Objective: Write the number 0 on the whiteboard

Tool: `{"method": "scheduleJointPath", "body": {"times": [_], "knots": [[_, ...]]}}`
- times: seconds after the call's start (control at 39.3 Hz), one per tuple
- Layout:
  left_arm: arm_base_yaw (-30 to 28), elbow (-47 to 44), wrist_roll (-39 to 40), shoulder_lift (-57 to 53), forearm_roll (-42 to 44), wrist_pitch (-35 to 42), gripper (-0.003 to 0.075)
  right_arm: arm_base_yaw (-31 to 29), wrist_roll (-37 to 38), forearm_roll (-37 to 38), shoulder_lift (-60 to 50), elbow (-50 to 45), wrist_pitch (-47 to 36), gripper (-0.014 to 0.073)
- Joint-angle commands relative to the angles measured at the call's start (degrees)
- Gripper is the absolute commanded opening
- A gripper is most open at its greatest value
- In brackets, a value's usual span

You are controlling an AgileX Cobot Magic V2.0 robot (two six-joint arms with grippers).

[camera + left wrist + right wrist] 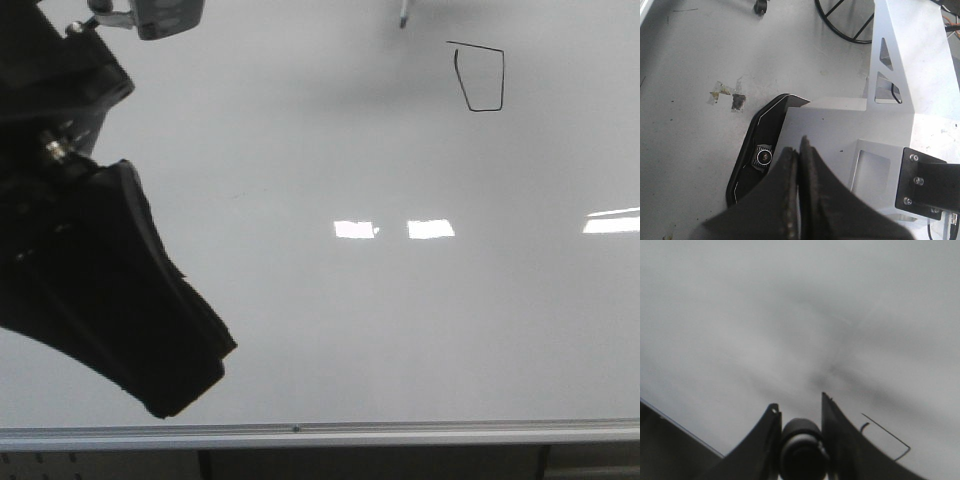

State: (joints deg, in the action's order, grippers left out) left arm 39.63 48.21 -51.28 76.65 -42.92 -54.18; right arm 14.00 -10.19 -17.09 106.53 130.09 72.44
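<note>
The whiteboard [330, 320] fills the front view, glossy pale grey. The number 0 [478, 78] is a small thin black angular outline at the upper right, with a top stroke that overshoots to the left. Part of it shows in the right wrist view [887, 432], just beside the fingers. My right gripper [799, 407] is shut on a dark marker [800, 442] that points at the board. Only the marker tip [403, 15] shows in the front view, up and left of the 0. My left gripper [799, 147] is shut and empty, away from the board.
My dark left arm [100, 280] covers the left part of the board in the front view. Bright light reflections [430, 229] lie mid-board. A silver rail [300, 432] runs along the bottom edge. The left wrist view shows the floor [690, 60] and the robot's white frame [900, 75].
</note>
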Motion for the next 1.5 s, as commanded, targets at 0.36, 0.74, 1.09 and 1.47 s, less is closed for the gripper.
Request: {"method": "scheduleJointPath", "body": {"times": [0.36,0.74,1.09,1.47], "knots": [[0.2,1.8,0.3,-1.7,-2.8,0.6,0.0097,-0.2,-7.2,-10.8,-18.6,-22.0,4.2,-0.006],[0.2,1.9,-5.7,-1.7,-9.6,1.1,0.0646,-0.2,-17.1,-22.1,-35.7,-58.8,-1.6,-0.006],[0.2,1.9,-17.7,-1.7,-26.3,-3.3,0.0532,-0.2,-29.6,-41.1,-36.1,-67.7,0.3,-0.006],[0.2,1.9,-19.4,-1.7,-30.4,-1.3,0.0412,-0.2,-30.4,-42.2,-36.1,-67.7,3.1,-0.006]]}}
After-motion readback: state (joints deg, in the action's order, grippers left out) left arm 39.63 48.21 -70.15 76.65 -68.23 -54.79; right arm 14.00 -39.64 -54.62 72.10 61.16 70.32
